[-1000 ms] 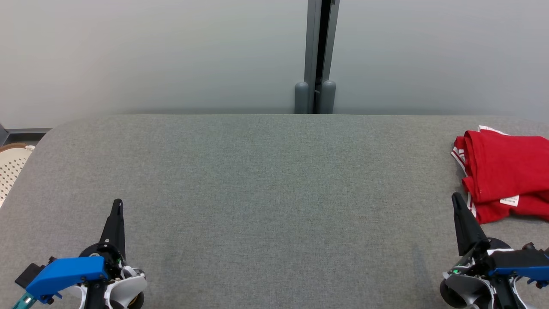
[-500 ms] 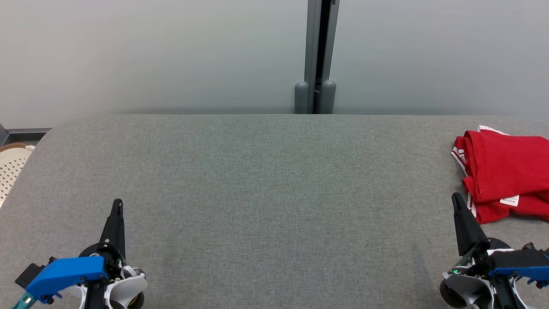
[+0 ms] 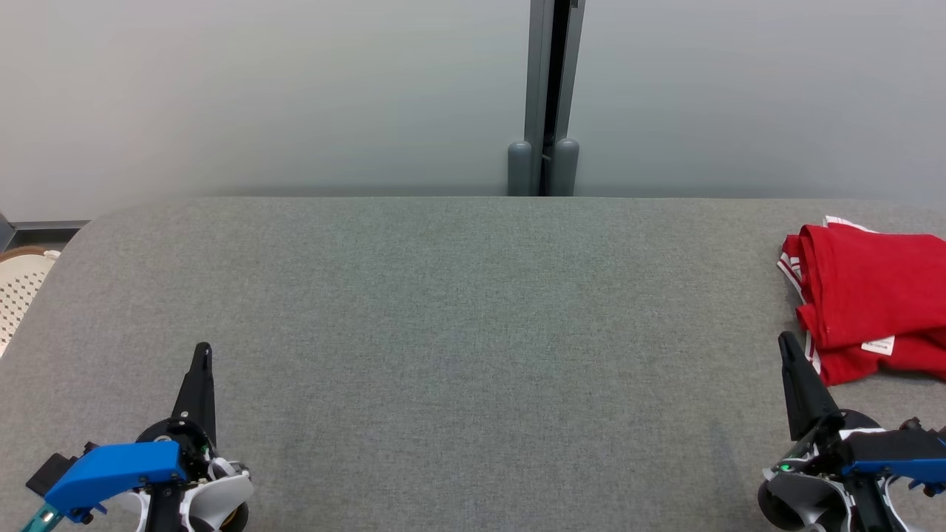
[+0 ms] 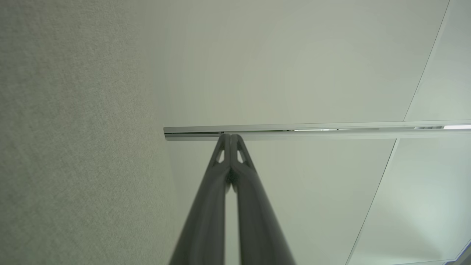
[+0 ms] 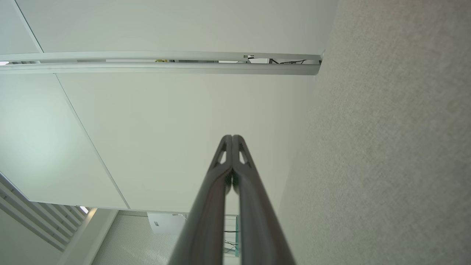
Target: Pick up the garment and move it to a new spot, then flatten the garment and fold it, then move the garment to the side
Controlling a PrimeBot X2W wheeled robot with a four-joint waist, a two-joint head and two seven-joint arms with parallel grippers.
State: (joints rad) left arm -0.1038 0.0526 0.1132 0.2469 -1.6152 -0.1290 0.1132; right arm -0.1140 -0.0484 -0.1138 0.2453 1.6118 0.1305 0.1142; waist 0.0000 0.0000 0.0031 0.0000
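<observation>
Red cloth garment with white striped trim [image 3: 872, 295] lies loosely folded at the far right of the grey fabric-covered surface [image 3: 443, 310], partly cut off by the frame edge. Left gripper [image 3: 201, 353] and right gripper [image 3: 785, 344] sit raised near the front, fingers pressed together, holding nothing. The right tip is higher than the garment's near corner. A level sideways swing would pass above the garment.

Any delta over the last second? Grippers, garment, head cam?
Nothing visibly changed. The left gripper and right gripper stay shut and empty at the near edge of the grey table. The red garment lies in the same folded heap at the table's right side, with nothing gripping it. The head view has not shifted.
</observation>
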